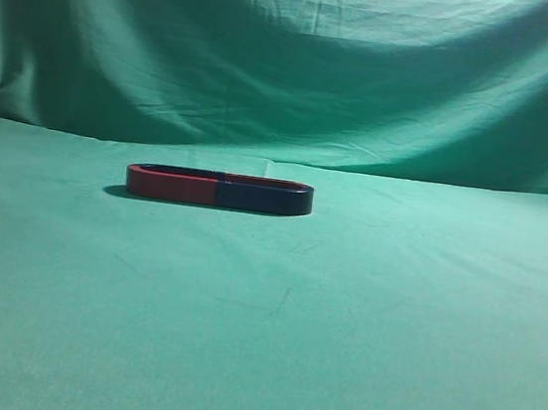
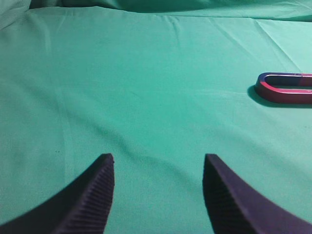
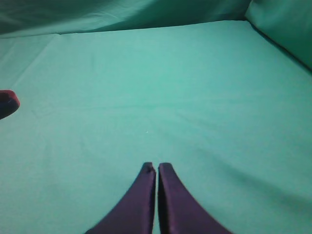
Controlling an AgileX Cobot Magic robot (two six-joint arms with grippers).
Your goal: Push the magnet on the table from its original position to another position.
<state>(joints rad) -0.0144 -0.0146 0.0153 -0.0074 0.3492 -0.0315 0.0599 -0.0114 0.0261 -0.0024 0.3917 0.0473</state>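
The magnet [image 1: 263, 198] lies flat on the teal-green table [image 1: 341, 313], left of centre, with its dark navy long side towards me and a thin red far arm. Only its rounded end shows at the left edge of the right wrist view [image 3: 7, 104]. It sits end to end with a same-sized red-sided magnet [image 1: 171, 185], and together they form one long oval. My left gripper [image 2: 158, 163] is open and empty over bare cloth, far left of the magnets. My right gripper [image 3: 157, 168] is shut on nothing, well right of them. Neither gripper shows in the exterior view.
The red-sided magnet's curved end shows at the right edge of the left wrist view [image 2: 285, 92]. A green backdrop curtain [image 1: 292, 57] hangs behind the table. Wrinkled cloth surrounds the magnets on all sides.
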